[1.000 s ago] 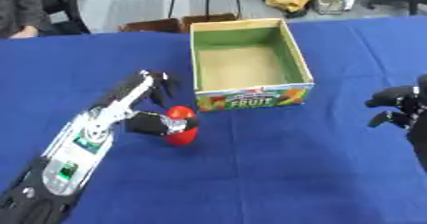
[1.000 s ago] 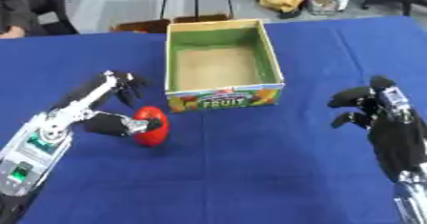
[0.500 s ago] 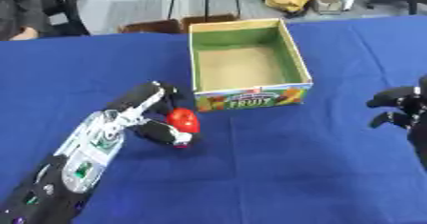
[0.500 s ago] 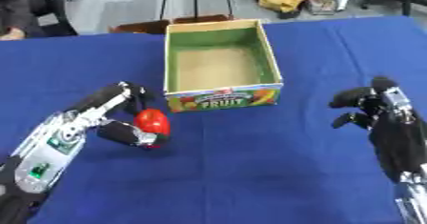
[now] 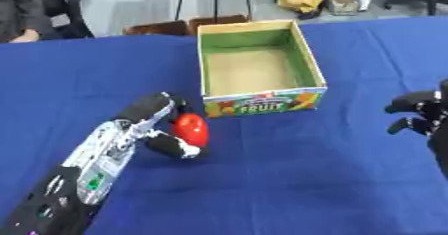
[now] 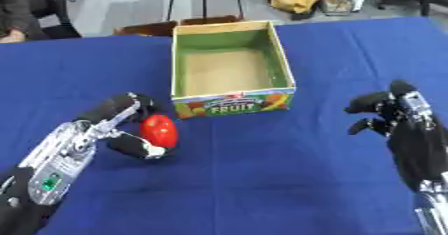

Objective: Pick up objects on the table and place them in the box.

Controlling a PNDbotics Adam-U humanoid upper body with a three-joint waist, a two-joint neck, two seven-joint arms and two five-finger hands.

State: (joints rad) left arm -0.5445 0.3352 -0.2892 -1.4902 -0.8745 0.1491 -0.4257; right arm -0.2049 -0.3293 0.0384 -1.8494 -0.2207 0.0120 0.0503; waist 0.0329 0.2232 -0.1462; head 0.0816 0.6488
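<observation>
— Where's the glossy red, egg-shaped fruit [image 5: 191, 130]?
— Just short of the open cardboard fruit box with green inner walls [image 5: 305, 63], off its near left corner, close to the printed front wall but apart from it. Between the left hand's open fingers, not yet gripped, fingers at the fruit's far left side and thumb along its near side. Long axis roughly upright, tilted a little.
— Which way to go, then?
— Up and away toward the far right, judging by the box mouth lying beyond and right of the fruit. Needs clearing the front rim first. Left hand nearer by far.
— And the right hand [image 6: 387, 113]?
— Well right of the box, fingers curled in, holding nothing.
— Underneath? Around?
— Blue cloth-covered table [image 5: 289, 179], smooth. Beyond the box, grey floor, a tripod's legs, a yellow bundle, a brown carton.
</observation>
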